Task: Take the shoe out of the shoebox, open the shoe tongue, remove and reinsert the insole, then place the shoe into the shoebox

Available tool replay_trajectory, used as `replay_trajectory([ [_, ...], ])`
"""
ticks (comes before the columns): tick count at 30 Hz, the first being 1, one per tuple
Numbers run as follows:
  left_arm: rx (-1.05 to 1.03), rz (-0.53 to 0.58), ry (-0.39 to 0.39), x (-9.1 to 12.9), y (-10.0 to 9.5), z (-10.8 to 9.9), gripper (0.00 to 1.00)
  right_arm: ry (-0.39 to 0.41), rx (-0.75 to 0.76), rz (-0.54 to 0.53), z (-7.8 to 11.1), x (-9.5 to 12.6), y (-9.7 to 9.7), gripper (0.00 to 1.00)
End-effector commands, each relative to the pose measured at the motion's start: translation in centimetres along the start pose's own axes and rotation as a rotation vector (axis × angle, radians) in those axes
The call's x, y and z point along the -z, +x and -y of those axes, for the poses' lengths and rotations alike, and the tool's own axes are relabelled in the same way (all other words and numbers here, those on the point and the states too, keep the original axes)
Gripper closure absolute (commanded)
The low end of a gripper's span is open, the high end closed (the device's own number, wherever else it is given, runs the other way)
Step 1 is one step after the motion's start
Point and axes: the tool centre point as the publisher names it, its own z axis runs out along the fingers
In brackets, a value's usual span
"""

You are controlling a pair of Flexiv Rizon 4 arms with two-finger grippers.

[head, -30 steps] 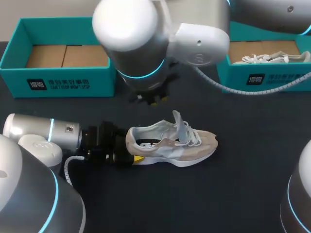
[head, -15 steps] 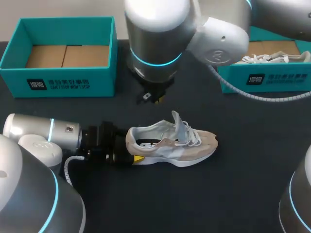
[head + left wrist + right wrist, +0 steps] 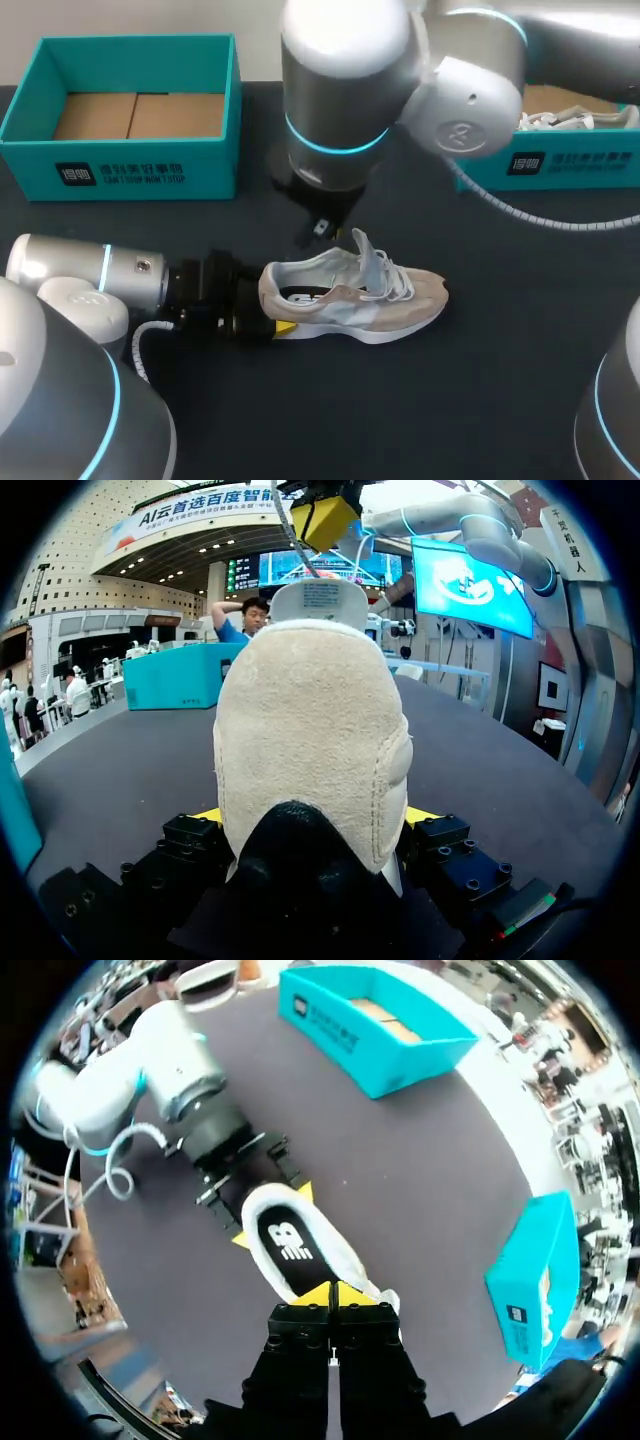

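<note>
A beige and white shoe (image 3: 400,295) lies on its sole on the dark table, toe to the right. My left gripper (image 3: 270,310) is shut on its heel (image 3: 310,750), one finger on each side. The tongue (image 3: 368,252) stands up, and the black insole (image 3: 290,1242) with a white logo lies inside. My right gripper (image 3: 320,228) hangs shut and empty just above the shoe, behind the tongue; in its own wrist view the yellow tips (image 3: 332,1293) touch each other over the shoe's opening. The left wrist view shows it (image 3: 322,518) high above the heel.
A teal shoebox (image 3: 125,100) with only a cardboard floor stands at the back left. A second teal box (image 3: 560,160) at the back right holds another white shoe (image 3: 555,120). My right arm's big elbow (image 3: 345,80) looms over the middle of the table.
My right arm has swung right and forward, bringing its gripper down close to the shoe's opening, and its fingers have closed fully. The left gripper and the shoe have not moved.
</note>
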Motion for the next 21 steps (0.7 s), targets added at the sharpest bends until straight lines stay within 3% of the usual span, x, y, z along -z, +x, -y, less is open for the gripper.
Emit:
replay_trajectory([
  [1,0.001,-0.002,-0.003,0.0,0.0,-0.4,1.0,0.062,0.051,0.0,-1.0,-2.7,1.3,1.0],
  [4,0.001,-0.002,-0.003,0.0,0.0,-0.4,1.0,0.101,0.07,-0.01,-0.6,-4.1,1.8,1.0],
  [21,0.001,-0.002,-0.003,0.0,0.0,-0.4,1.0,0.131,0.166,-0.11,0.2,-10.9,2.3,1.0],
])
